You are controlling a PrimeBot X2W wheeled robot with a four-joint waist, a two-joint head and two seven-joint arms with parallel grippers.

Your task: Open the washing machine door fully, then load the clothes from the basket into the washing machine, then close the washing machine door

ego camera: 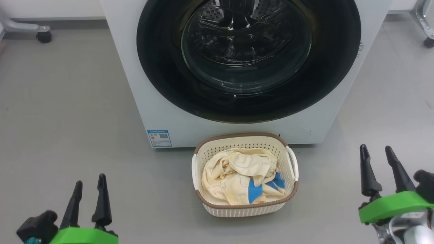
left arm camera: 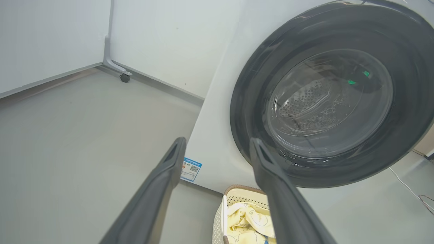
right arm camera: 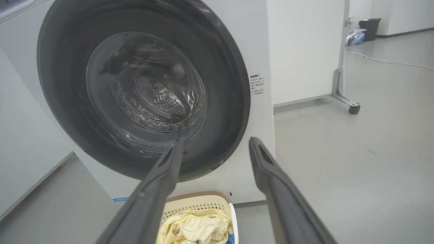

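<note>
Spread, empty, seven and five o'clock: dark-fingered left tool [ego camera: 90,179], right tool [ego camera: 375,147]. Could slip off slick black-rimmed round door [ego camera: 245,51].

This looks like a lab or test room: a washing machine [ego camera: 162,112] stands alone on a bare grey floor [ego camera: 67,101], among white partition panels [right arm camera: 305,51] on castor feet [right arm camera: 353,109], with a loose cable [right arm camera: 383,61] and a dark bin [right arm camera: 369,28] beyond.

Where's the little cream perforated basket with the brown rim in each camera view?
Head view: the cream perforated plastic basket sits lower centre.
Left wrist view: basket at bottom edge, just right of centre, cropped.
Right wrist view: basket at bottom centre, cropped.
Shared landmark: round black-rimmed glass door just above it.
</note>
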